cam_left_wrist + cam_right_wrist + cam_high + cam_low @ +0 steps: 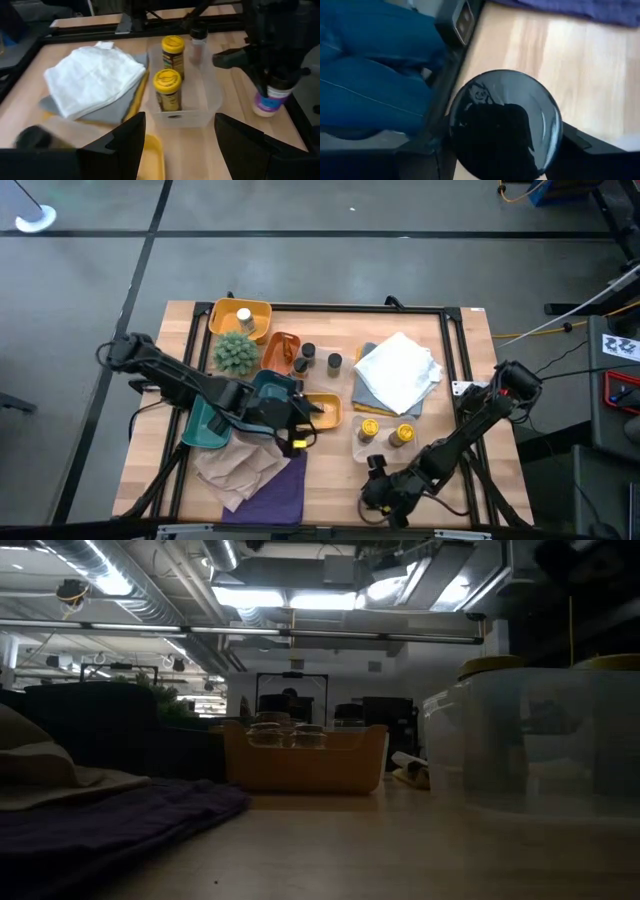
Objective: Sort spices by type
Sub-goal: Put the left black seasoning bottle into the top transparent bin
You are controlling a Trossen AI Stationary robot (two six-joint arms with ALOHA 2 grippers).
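Observation:
My right gripper (502,150) is near the table's near edge and is shut on a spice jar with a glossy black lid (502,122) and a white and purple label (269,97). My left gripper (180,145) is open and holds nothing. It hovers over a small yellow tray (328,411), facing a clear tray (210,95). In that tray stand two yellow-lidded jars (167,90) (173,54), with a dark-lidded jar (198,42) at its far end. More dark-lidded jars (320,358) stand mid-table. A pale-lidded jar (243,318) sits in the far yellow tray (262,310). My right gripper pinches the black-lidded jar between its two fingers, just under the lid (277,82), coming from above and pointing down. The jar hangs upright below the fingers. I cannot tell whether its base (264,111) touches the table.
A spiky green plant (237,353), an orange tray (283,350) and a teal tray (212,427) crowd the left half. White and grey cloths (398,373) lie far right; tan and purple cloths (255,472) lie near left. A person's blue trouser leg (365,80) is past the near edge.

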